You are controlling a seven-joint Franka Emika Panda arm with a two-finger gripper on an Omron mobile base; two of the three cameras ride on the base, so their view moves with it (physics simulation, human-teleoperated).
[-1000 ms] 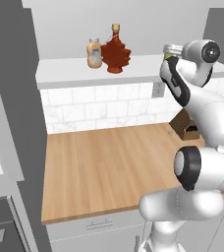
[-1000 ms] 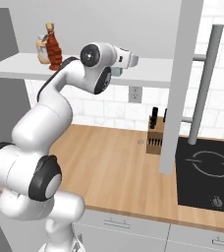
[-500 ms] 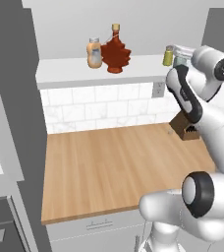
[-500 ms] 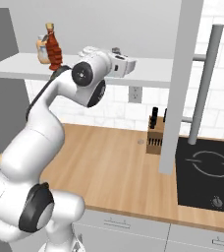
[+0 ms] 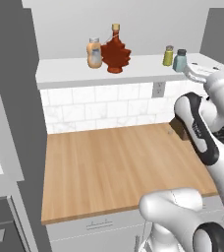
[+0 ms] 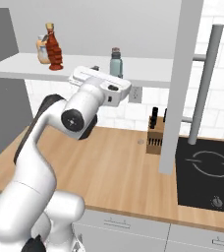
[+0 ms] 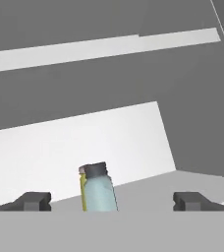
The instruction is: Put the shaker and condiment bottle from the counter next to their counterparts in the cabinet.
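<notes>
Left base view, from left to right: on the smooth white-grey cabinet (image 5: 74, 74) shelf stands an orange bottle (image 5: 94, 53) with rounded shoulders and a pale label, and just beside it the dark red condiment bottle (image 5: 116, 53), leaf-shaped with ridged edges and a gold cap. Well along the shelf to the right stand the yellow-olive shaker (image 5: 168, 55) and, just beside it, the pale blue-grey shaker (image 5: 180, 60), both small cylinders with grey caps. Below, white tile backs the counter (image 5: 114, 167), light-brown wood with plank grain. At the right the arm's glossy white shell reaches up to the shelf's front edge, just right of the blue-grey shaker.

Right base view shows what the left cannot: the gripper's (image 6: 87, 74) flat white body in front of the shelf, apart from the shaker (image 6: 116, 62), which stands upright behind it and to its right; also a knife block (image 6: 155, 138) on the counter and a black cooktop (image 6: 207, 170) (the olive shaker is hidden here).

Hand view: the two dark fingertips (image 7: 33, 201) stand wide apart, holding nothing. The shaker (image 7: 98, 189) stands between and beyond them, translucent blue-grey, a yellow sliver of its counterpart at its left edge.
</notes>
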